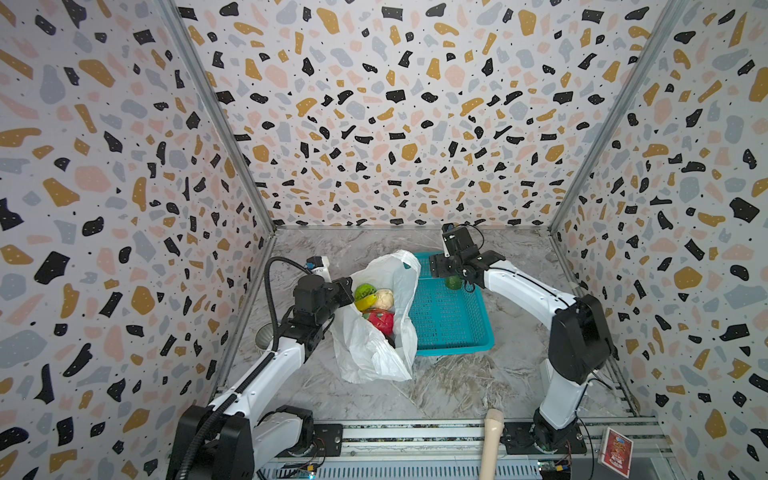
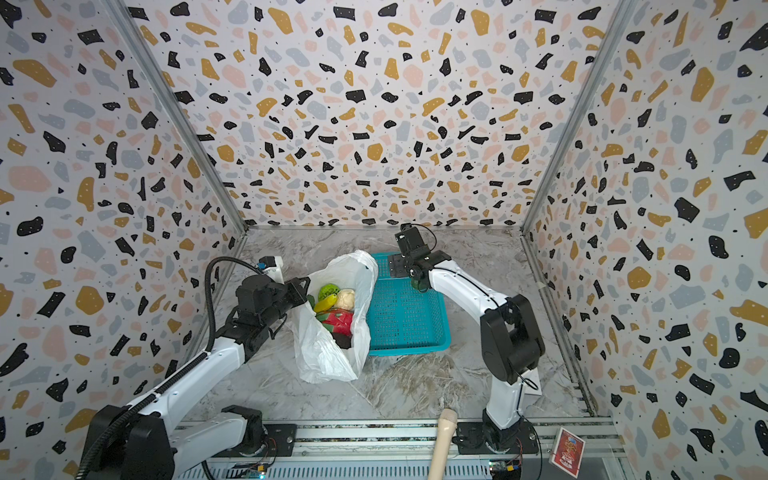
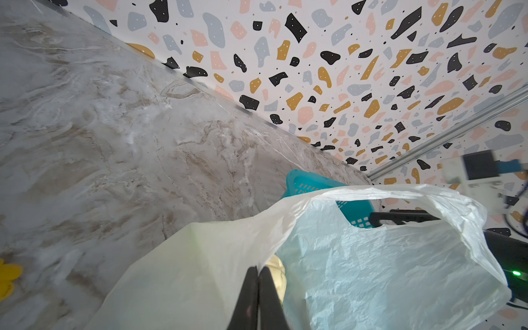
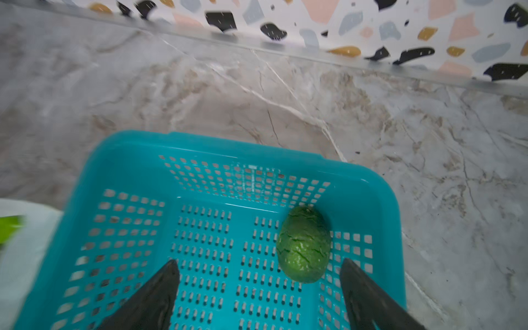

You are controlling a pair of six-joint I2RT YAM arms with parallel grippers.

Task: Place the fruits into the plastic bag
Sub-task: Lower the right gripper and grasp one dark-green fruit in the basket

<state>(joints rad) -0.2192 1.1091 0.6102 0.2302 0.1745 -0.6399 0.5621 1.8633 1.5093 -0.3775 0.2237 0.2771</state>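
The gray counter [image 1: 457, 386] looks like marble, smooth and shiny, with spotty walls on three sides. In the middle of it lies the plastic bag [image 1: 374, 357]. It is big, thin, white and crinkly, and its mouth gapes open. A teal plastic basket [image 1: 449, 328] sits touching the bag's right side, nearer the back edge of the counter. It is boxy and full of little holes. The left hand [image 3: 258, 274] has its two black fingers pressed together on the left rim of the bag, pinching the thin plastic and holding it up. The right hand [image 4: 260, 264] hangs over the back part of the basket with its fingers far apart and nothing between them. Just past those fingers lies a dark green fruit [image 4: 304, 245], egg-shaped with rough, cracked skin. It rests on the basket floor by the back wall, and the fingers do not touch it. In the top right view the right arm hides most of it. Inside the bag sit a bumpy light-green ball [image 1: 365, 291], a yellow banana [image 1: 365, 304], a beige lumpy piece [image 1: 383, 298] and a red fruit [image 1: 383, 322] with green bits. A blackish fruit [image 2: 344, 341] lies under them, mostly hidden by the bag. A pale wooden stick [image 1: 492, 440] leans at the front edge. A small red box [image 1: 617, 453] stands near the front right corner. A shiny round can [image 1: 262, 336] sits by the left edge, partly behind the left arm.
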